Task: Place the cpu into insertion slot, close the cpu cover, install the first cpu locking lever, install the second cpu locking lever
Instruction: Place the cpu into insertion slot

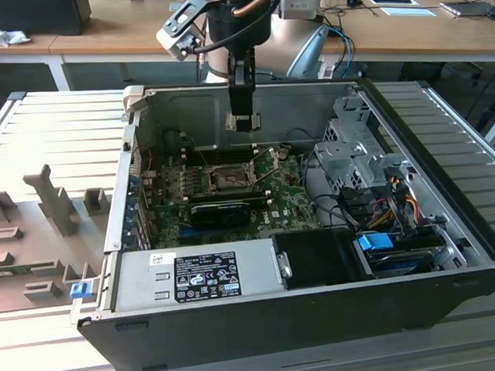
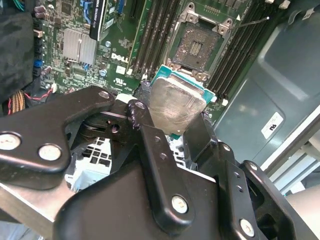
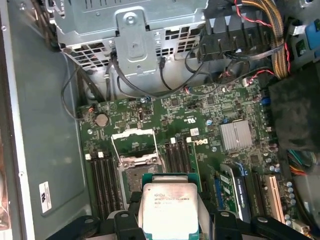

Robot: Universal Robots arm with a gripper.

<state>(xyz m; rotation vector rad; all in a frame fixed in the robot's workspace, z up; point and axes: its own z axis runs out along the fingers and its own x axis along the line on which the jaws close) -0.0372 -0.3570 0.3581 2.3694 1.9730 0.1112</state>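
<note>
The tool [image 2: 172, 127] is clenching the cpu [image 2: 176, 100] by its edges, holding it above the board, near the insertion slot [image 2: 200, 45] but not touching it. The cpu cover [image 3: 132, 144] is standing open. By my judgement, the pick-up step is finished.

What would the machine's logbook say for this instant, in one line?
gripper: shut on chip | chip: held above board, not in socket | socket: empty | cover: open
</note>
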